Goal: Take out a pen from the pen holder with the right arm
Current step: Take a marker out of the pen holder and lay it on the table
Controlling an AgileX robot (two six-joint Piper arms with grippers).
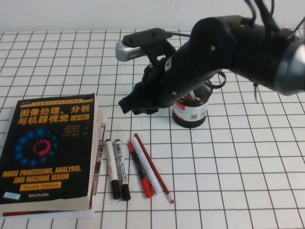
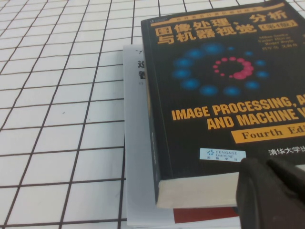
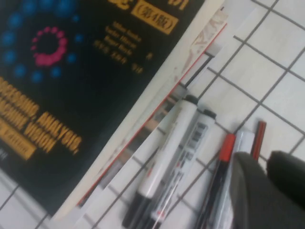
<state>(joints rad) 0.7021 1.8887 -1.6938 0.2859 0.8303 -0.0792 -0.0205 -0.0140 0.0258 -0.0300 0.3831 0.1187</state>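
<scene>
The black pen holder [image 1: 189, 114] with a red label stands right of the table's middle, its mouth mostly hidden by my right arm. My right gripper [image 1: 127, 106] hangs left of the holder, above the table, fingers almost together with nothing between them. Below it, several pens lie side by side: two white markers with black caps [image 1: 118, 168], a red pen [image 1: 140, 171], a white pen [image 1: 145, 162] and a red pencil [image 1: 155, 167]. The right wrist view shows the markers [image 3: 167, 157], red pen [image 3: 224, 152] and pencil [image 3: 259, 138] beside the right gripper [image 3: 264, 160]. My left gripper [image 2: 267, 164] is near the book's front edge, holding nothing.
A thick black textbook [image 1: 47, 152] lies on thinner books at the left, close beside the markers. It also fills much of the left wrist view [image 2: 224, 81] and the right wrist view [image 3: 71, 86]. The white gridded tabletop [image 1: 238, 181] is bare to the right.
</scene>
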